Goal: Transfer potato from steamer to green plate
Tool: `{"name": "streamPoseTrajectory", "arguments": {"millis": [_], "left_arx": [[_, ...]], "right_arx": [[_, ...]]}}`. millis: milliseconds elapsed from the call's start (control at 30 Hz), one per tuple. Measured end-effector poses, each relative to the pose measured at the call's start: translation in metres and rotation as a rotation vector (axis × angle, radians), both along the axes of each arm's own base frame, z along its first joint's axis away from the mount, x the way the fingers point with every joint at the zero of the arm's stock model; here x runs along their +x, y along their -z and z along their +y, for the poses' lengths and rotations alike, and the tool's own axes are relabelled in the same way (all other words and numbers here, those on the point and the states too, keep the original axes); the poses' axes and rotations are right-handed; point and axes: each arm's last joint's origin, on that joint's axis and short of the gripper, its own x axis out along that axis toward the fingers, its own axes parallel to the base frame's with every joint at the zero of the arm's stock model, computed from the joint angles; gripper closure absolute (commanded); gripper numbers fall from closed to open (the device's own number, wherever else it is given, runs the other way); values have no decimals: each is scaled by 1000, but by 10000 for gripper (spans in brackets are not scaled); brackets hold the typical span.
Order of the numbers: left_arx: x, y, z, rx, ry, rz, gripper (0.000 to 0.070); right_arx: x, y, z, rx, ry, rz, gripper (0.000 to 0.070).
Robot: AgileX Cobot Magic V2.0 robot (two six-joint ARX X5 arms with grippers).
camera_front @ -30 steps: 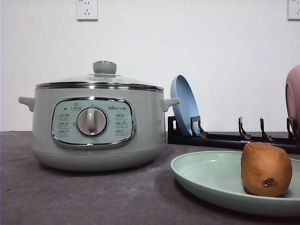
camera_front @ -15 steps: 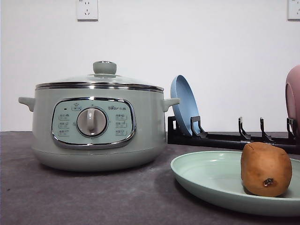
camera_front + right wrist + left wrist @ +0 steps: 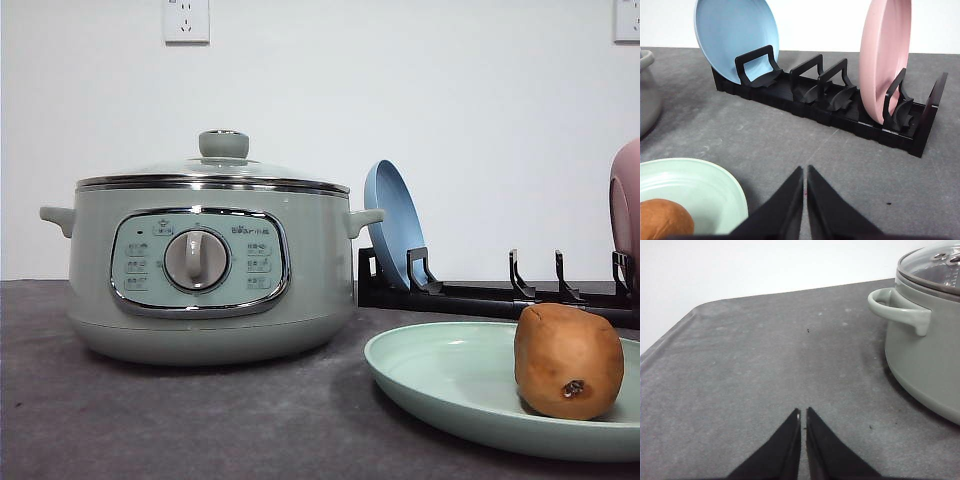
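A rounded brown-orange potato (image 3: 568, 361) with matte skin and a small dark spot sits on the wide, shallow, glossy mint-green plate (image 3: 440, 375) on the dark grey bench (image 3: 200, 420), well apart from the large sage-green electric steamer (image 3: 205, 265), whose glass lid with its green knob (image 3: 223, 144) is closed. By this evidence the transfer looks complete. The left gripper (image 3: 803, 412) hangs over bare bench beside the steamer's side handle (image 3: 900, 310), its black fingers (image 3: 790, 440) pressed together on nothing. The right gripper (image 3: 805, 170) has its fingers (image 3: 825, 205) together too, empty, just beside the plate's rim, facing a black slotted rack (image 3: 840, 107) that holds a blue plate (image 3: 737, 35) and a pink dish (image 3: 885, 55) on edge. The potato appears firm, fairly heavy for its size and apt to roll on the slick glaze; any further grasp would best close across its middle, from above.
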Motion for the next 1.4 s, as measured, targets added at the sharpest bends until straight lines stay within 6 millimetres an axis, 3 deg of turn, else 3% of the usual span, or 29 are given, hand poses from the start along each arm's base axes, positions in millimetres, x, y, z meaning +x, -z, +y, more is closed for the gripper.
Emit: {"name": "streamPoseTrajectory", "arguments": {"millis": [1400], "left_arx": [[0, 0, 0, 0, 0, 0, 688]], "right_arx": [[0, 0, 0, 0, 0, -3, 700]]}}
